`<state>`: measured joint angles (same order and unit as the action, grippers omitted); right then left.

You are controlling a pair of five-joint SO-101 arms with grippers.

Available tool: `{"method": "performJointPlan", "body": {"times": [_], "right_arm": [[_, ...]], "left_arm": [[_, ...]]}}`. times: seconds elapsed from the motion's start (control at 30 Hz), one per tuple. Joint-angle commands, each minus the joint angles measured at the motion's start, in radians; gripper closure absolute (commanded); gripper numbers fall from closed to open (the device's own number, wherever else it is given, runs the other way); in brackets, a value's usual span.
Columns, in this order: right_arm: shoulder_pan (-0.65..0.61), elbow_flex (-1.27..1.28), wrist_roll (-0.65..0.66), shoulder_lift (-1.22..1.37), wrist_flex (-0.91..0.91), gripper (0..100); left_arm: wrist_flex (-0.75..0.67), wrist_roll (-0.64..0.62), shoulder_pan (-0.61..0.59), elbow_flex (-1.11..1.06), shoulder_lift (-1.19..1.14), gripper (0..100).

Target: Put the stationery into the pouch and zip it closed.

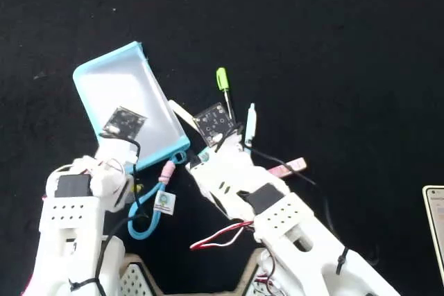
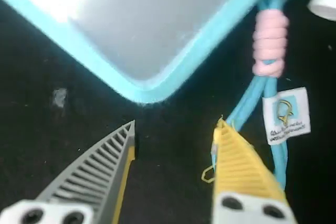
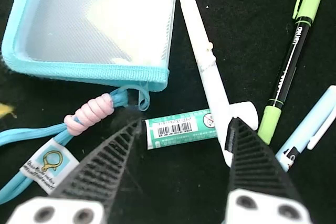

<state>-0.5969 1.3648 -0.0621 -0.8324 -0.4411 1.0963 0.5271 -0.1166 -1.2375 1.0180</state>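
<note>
Two claws released | left gripper (image 2: 175, 127) at corner of teal-edged translucent zip pouch (image 1: 121, 88) | right gripper (image 3: 186, 124) over green labelled tube (image 3: 168, 129); white pen (image 3: 202, 51), lime marker (image 3: 291, 56), pale-blue pen (image 3: 310, 124) beside pouch | black cloth table (image 1: 333, 53)

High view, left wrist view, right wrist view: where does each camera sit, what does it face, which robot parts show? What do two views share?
High view: fixed above, looking down on table, pouch, left arm, right arm.
Left wrist view: on the left wrist, facing the pouch corner and strap; open left tool shows.
Right wrist view: on the right wrist, facing a marker and pouch edge; open right tool shows.
Both wrist views show the tag.
</note>
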Motion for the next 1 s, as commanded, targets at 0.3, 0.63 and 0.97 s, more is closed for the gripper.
{"method": "performJointPlan", "body": {"times": [0.3,0.63,0.97], "right_arm": [[-0.014,-0.054,-0.006,0.007,0.023,74.4],[-0.014,-0.054,-0.006,0.007,0.023,74.4],[-0.014,-0.079,-0.003,0.008,0.014,74.4]], "left_arm": [[-0.402,0.023,-0.028,-0.157,0.000,75],[-0.526,0.020,-0.194,-0.177,0.000,76],[-0.523,-0.169,-0.219,-0.143,0.000,76]]}}
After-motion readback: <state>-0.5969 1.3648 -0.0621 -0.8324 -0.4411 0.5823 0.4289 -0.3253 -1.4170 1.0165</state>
